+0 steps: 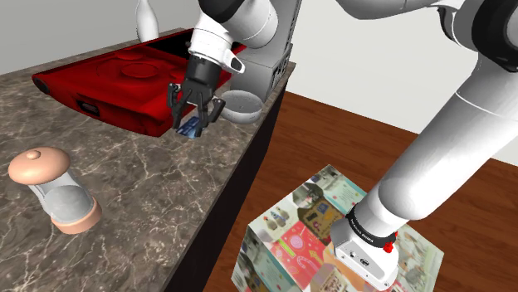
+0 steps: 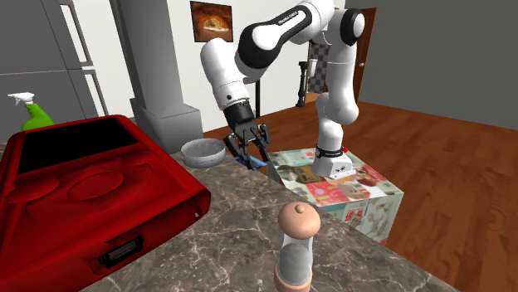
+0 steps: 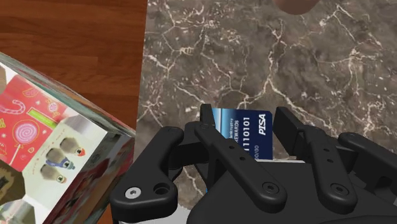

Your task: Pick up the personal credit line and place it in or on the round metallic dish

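Credit card [image 3: 245,130] | clenched by its edge in end effector [image 1: 197,120], just over counter [image 1: 149,199]; round dish [image 1: 241,106] near, at shoulder view's right | risk: thin grip, card may twist and drop short of dish.

The blue card [image 3: 245,130] reads "PISA"; "110101"; "EWARDS", its start cut off.

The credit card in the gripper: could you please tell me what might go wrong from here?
1. The gripper clasps the thin blue card only by its edges, so the card may pivot or slip on the way.
2. The round dish sits close to the counter edge. A release slightly off target could send the card over the side to the wooden floor.
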Controlling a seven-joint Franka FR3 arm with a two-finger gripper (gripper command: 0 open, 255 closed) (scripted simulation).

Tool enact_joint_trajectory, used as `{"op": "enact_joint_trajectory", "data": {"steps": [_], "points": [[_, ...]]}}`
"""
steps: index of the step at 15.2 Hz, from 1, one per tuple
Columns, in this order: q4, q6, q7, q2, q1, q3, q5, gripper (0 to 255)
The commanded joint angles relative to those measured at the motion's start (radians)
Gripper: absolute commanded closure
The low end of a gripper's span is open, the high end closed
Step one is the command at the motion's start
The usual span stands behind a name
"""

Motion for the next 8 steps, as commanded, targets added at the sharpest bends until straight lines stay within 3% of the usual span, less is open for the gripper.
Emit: {"op": "enact_joint_trajectory", "data": {"steps": [1,8], "points": [[0.018,-0.037,-0.031,0.005,-0.026,-0.024,-0.014,255],[0.103,-0.148,-0.133,0.055,-0.11,-0.105,-0.073,255]]}}
